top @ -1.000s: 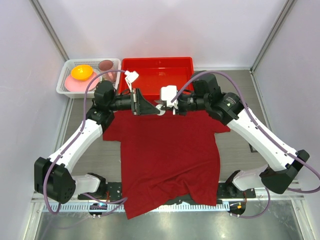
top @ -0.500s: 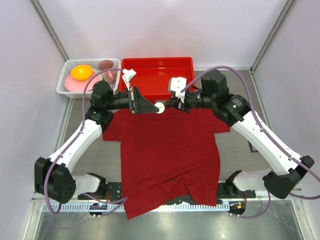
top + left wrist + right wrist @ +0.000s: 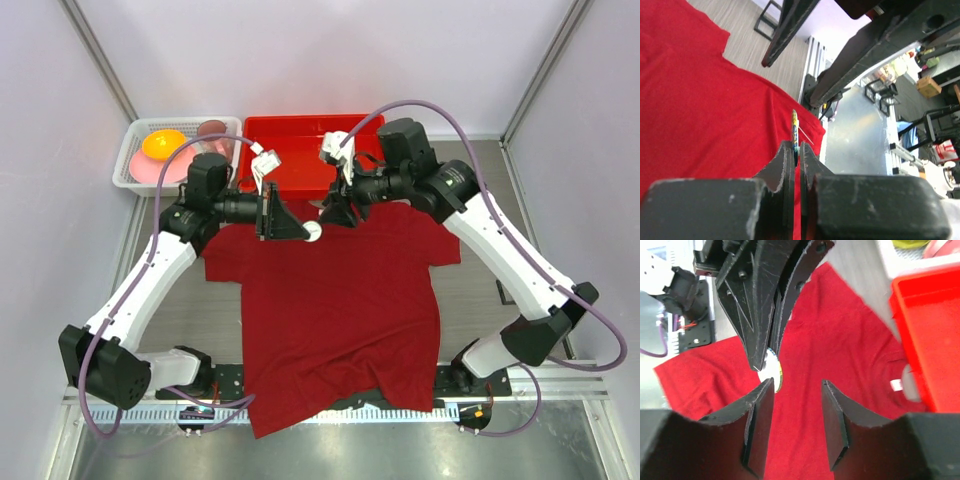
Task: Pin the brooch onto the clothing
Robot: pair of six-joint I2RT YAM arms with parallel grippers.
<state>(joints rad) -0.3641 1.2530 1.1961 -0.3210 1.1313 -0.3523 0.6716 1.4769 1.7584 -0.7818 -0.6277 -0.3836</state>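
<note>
The grey wood-grain table (image 3: 470, 310) carries a dark red short-sleeved T-shirt (image 3: 340, 300) mid-frame, a bright red plastic tray (image 3: 310, 118) upper centre and a white plastic basket (image 3: 125, 165) upper left.

T-shirt (image 3: 340, 300): dark red, plain. Brooch (image 3: 312, 232): white face. Tray (image 3: 300, 119): bright red. Basket (image 3: 185, 120): white lattice. Cables (image 3: 415, 103): purple.

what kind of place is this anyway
Most likely a robotics lab test cell, not a home or shop: a left arm and right arm bolted at the near edge of the table, plain pale panels walling it in, and staged props: a T-shirt laid flat, a red tray and a white basket.
</note>
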